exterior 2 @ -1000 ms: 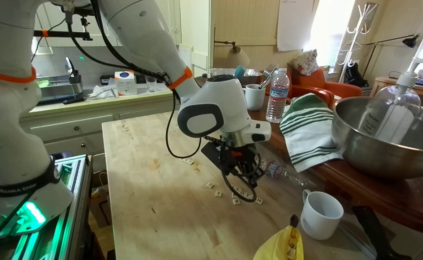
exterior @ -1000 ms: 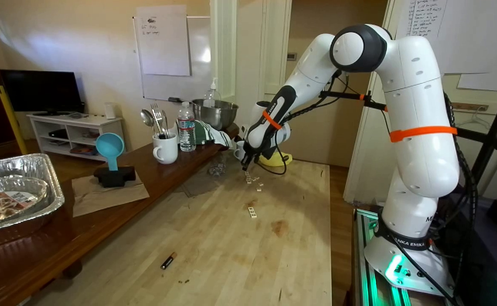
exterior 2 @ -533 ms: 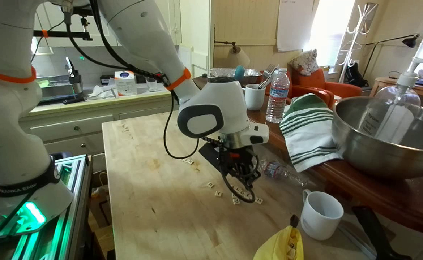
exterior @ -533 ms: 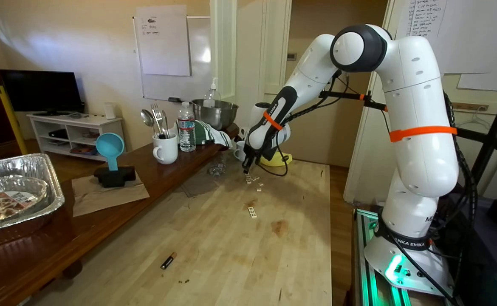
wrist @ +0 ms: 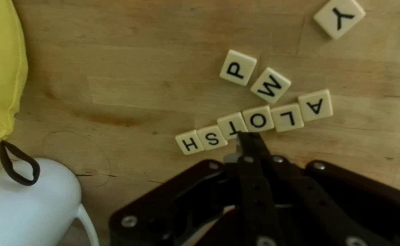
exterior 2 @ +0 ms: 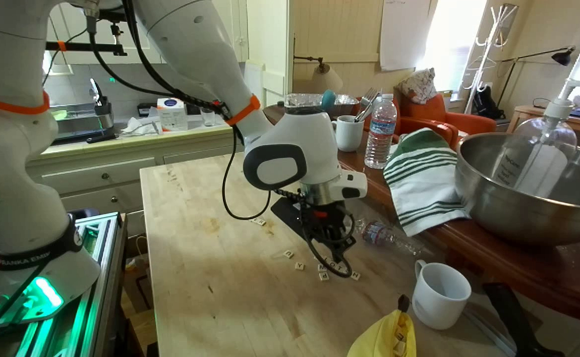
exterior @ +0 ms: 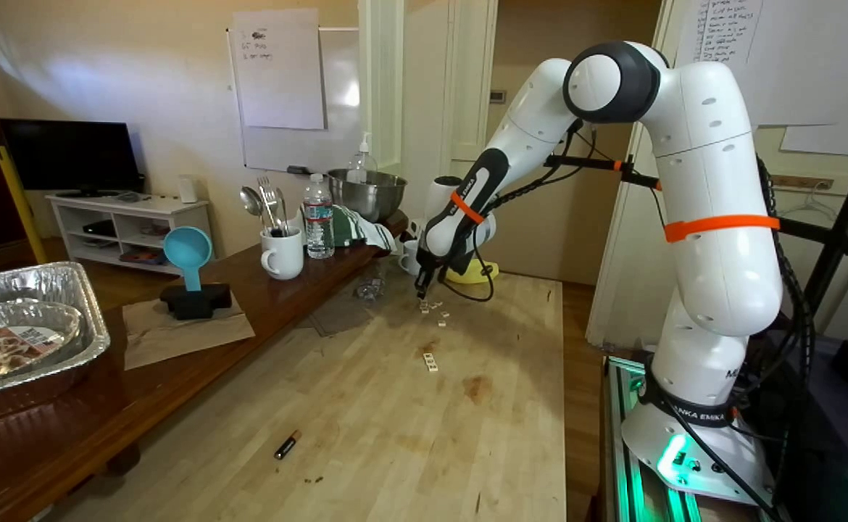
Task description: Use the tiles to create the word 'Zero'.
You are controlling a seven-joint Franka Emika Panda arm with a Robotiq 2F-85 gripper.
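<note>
An arm [exterior 2: 315, 144] bends over a pale table [exterior 2: 230, 297], its pincer [exterior 2: 338, 258] pointed down at lettered tiles [exterior 2: 300, 266], Y, P and H among those showing. A yellow pouch [exterior 2: 379, 339] and a mug [exterior 2: 438, 307] sit nearby; beyond them, a pump bottle [exterior 2: 543, 146] rises from a bowl [exterior 2: 508, 218] beside a striped towel [exterior 2: 421, 183].

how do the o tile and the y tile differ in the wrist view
The O tile sits between the T tile and the L tile; the Y tile lies apart from them. The O tile is slightly turned, the Y tile nearly diamond-wise. Both are cream squares, lettered side up.
</note>
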